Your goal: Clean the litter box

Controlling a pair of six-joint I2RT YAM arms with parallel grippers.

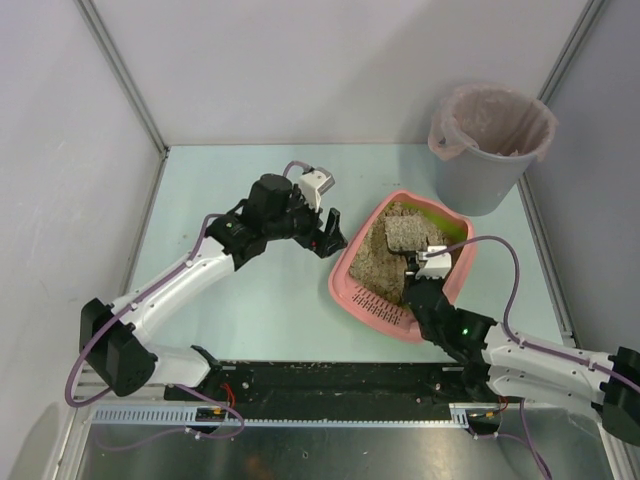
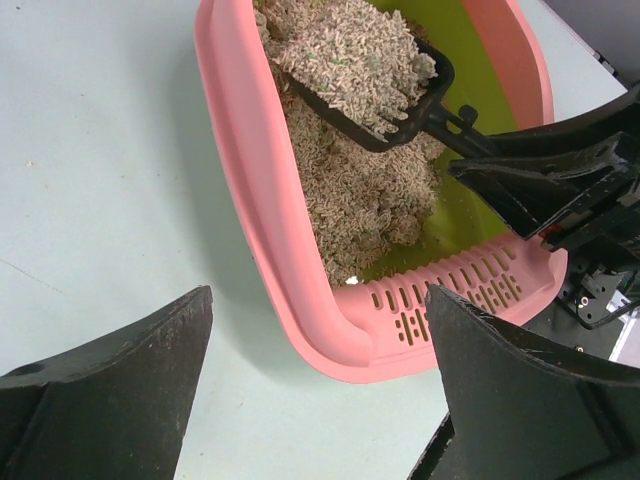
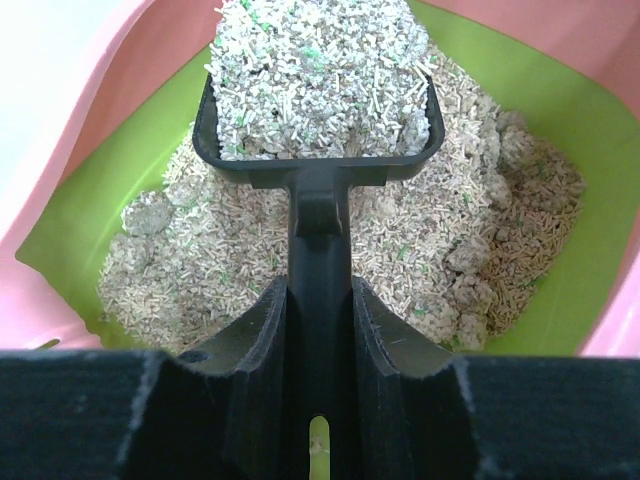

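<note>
The pink litter box (image 1: 345,280) lies right of centre, with a yellow-green lining (image 3: 540,90) and beige litter (image 3: 200,260) inside. My right gripper (image 1: 425,270) is over its near slotted end and is shut on the handle of a black scoop (image 3: 320,170). The scoop (image 1: 405,232) is heaped with clumped litter and hangs just above the litter bed. My left gripper (image 1: 328,232) stands open just left of the box's left rim (image 2: 260,170). Its fingers (image 2: 120,400) hold nothing, and the box's near-left corner shows between them.
A grey round bucket (image 1: 488,150) lined with a pinkish bag stands at the back right, beyond the box. Grey enclosure walls close off the left, back and right. The pale table (image 1: 250,300) runs to the left and front of the box.
</note>
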